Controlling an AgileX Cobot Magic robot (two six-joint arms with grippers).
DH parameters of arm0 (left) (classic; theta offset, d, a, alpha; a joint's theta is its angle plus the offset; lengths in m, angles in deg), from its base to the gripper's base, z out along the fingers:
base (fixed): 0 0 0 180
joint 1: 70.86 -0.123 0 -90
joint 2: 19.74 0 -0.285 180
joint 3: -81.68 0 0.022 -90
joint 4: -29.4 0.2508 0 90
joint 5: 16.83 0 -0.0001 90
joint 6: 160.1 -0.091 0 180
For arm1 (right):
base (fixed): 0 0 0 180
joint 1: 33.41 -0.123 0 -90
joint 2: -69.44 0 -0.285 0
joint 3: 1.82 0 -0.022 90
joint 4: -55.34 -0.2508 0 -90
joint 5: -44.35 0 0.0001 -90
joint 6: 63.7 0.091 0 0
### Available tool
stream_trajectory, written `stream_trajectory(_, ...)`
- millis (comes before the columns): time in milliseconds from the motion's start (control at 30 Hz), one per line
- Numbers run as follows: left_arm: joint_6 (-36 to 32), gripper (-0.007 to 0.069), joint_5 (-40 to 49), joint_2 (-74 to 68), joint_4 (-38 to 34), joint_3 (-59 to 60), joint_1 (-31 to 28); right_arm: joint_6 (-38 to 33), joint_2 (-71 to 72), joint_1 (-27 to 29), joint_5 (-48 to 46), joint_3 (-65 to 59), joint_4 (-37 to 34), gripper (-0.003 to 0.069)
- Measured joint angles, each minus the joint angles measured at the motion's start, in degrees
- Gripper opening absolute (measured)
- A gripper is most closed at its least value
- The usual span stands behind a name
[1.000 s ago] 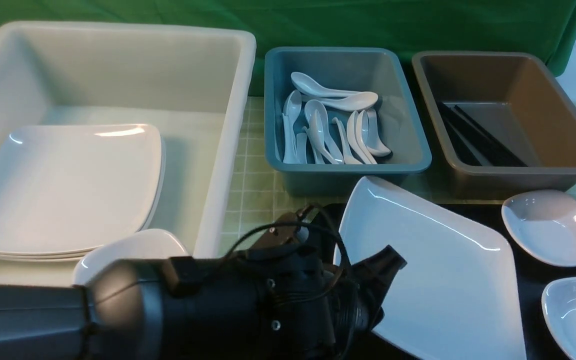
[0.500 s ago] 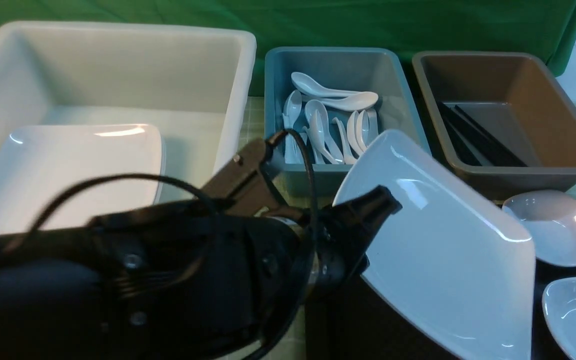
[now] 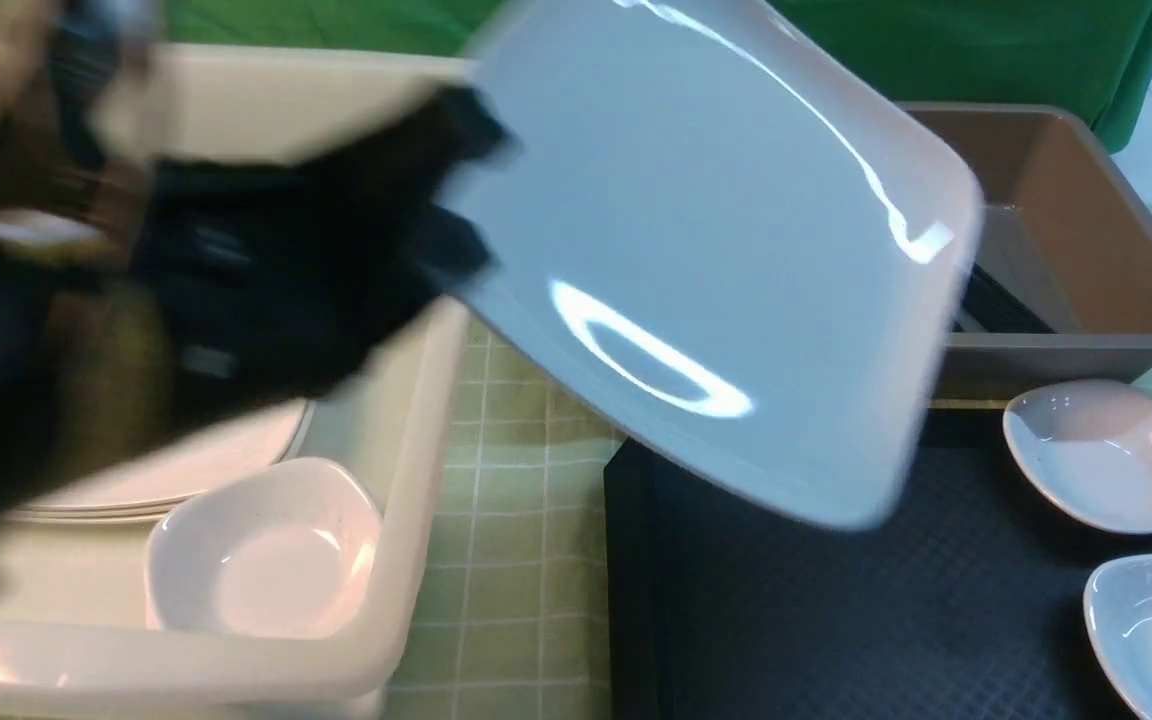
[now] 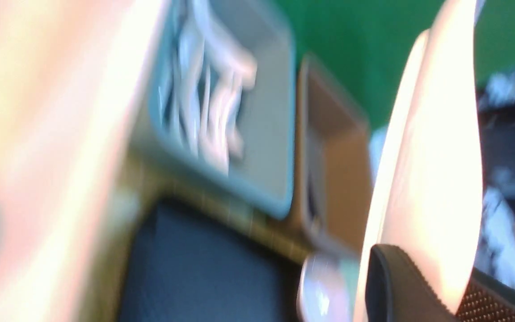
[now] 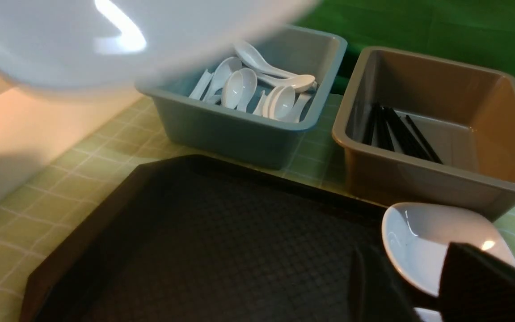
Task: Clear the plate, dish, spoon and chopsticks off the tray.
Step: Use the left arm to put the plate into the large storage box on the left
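Above the tray (image 3: 836,620), my left jaws pinch the plate (image 3: 716,250); next I must lay it flat in the white tub (image 3: 416,480). Right jaws are spread.

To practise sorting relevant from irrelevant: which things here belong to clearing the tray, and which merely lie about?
Job: plate, tray, far dish, near dish, tub.
Lying about: spoons, blue bin, chopsticks, brown bin, tablecloth.

Green backdrop (image 3: 996,50), pale green checked tablecloth (image 3: 516,480)
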Motion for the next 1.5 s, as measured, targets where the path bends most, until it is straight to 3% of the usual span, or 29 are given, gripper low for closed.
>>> stream_trajectory(100, -1.50, 0.0012, 4.50, 6.13, 2.33, 0.00, 0.00, 0.00, 0.00, 0.00, 0.00, 0.00, 0.00, 0.0221)
stream_trajectory(267, -5.66, 0.0011, 21.93, 20.37, 7.59, 0.00, 0.00, -0.05, 0.00, 0.00, 0.00, 0.00, 0.00, 0.0221)
stream_trajectory(367, -7.92, 0.0015, 27.75, 26.07, 8.27, 0.04, 0.00, -0.05, 0.00, 0.00, 0.00, 0.00, 0.00, 0.0221)
stream_trajectory(933, -10.74, 0.0011, 27.69, 29.28, 15.66, -3.53, 0.00, 0.01, 0.00, 0.00, 0.00, 0.00, 0.00, 0.0235)
stream_trajectory(1300, -16.58, 0.0011, 27.57, 21.11, 17.54, -9.76, 0.00, -0.04, 0.00, 0.00, 0.00, 0.00, 0.00, 0.0235)
stream_trajectory(1500, -24.69, 0.0010, 27.57, 18.43, 17.39, -15.24, 0.05, -0.04, 0.00, 0.00, 0.00, 0.00, 0.00, 0.0235)
